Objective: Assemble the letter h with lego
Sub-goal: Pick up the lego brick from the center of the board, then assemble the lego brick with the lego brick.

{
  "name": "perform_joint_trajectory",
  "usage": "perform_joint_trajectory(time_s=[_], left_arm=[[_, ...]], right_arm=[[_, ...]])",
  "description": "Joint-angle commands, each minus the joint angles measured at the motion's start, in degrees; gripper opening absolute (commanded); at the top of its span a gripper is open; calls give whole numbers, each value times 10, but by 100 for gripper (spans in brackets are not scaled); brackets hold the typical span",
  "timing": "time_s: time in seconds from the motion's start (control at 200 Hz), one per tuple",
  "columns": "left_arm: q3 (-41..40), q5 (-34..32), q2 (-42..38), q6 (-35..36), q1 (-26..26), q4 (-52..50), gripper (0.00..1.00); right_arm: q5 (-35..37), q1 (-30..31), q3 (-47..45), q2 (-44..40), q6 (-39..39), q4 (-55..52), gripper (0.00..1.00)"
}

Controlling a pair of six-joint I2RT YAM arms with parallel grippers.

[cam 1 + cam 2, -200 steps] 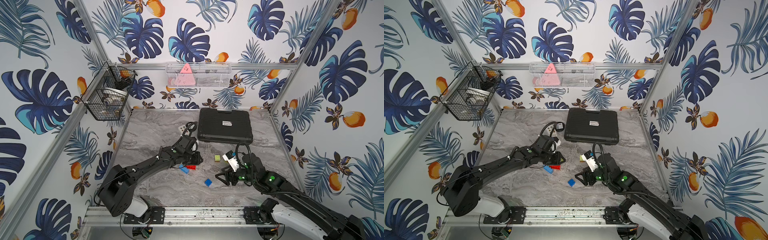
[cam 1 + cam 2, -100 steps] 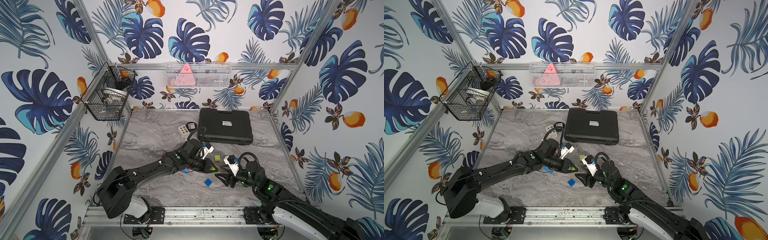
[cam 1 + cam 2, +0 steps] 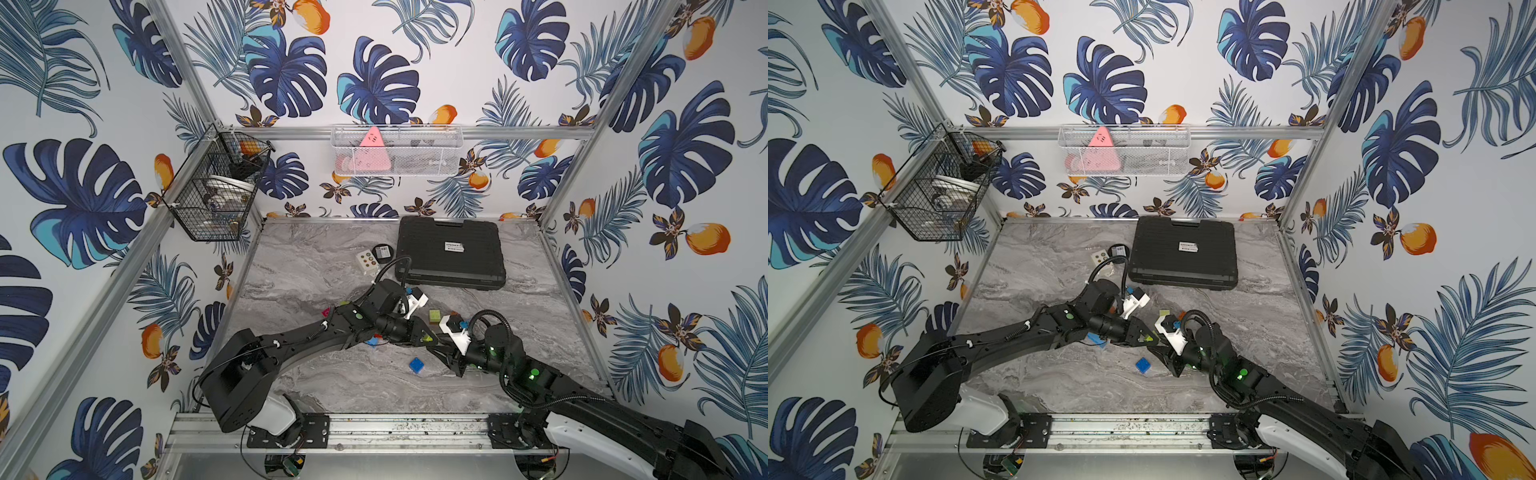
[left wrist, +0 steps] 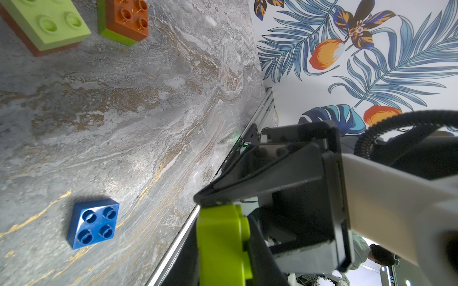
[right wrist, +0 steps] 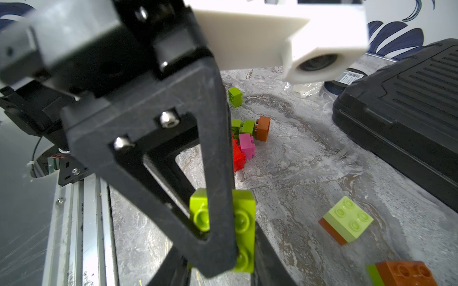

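Looks like a mid-air handover, with no h built yet. The left gripper (image 3: 430, 338) is clenched on the lime brick (image 5: 244, 222), above the table (image 3: 316, 266) between the arms. The right gripper (image 3: 443, 351) jaws flank the same brick. I can't tell if they pinch it, since the left finger blocks the view. Next: confirm the right grip, then the left lets go. Other lego lies loose: blue brick (image 3: 416, 365), small pile (image 5: 247, 138).

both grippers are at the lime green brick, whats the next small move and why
Probably close the right gripper firmly on the lime green brick before the left gripper lets go. The left gripper pinches the brick above the marble table. The right gripper touches it, but a firm two-sided grip isn't clear.
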Motion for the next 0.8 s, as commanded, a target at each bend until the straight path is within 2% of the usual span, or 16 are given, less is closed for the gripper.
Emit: perform_joint_trajectory(time_s=[0.0,0.075,0.185,0.26,0.405,0.44,0.505,0.645,0.791], left_arm=[[2,26,2,9,-1,3,29],[5,9,-6,18,6,-10,40],[-20,-47,-49,13,41,-10,66],[-34,-116,-82,16,73,-43,77],[-30,-298,-116,45,99,-157,85],[-31,-338,-119,45,102,-176,88],[-38,-392,-120,47,109,-191,89],[-71,-475,-118,43,118,-181,89],[-91,-511,-94,47,121,-167,89]], right_arm=[[16,5,6,-2,-7,28,30],[20,9,9,1,4,3,29],[23,17,13,15,37,-30,30],[34,26,18,32,55,-60,30],[45,41,40,77,100,-106,31],[64,51,47,92,118,-117,31],[116,78,61,115,150,-139,31],[164,131,74,171,173,-141,32],[194,159,98,236,170,-141,32]])
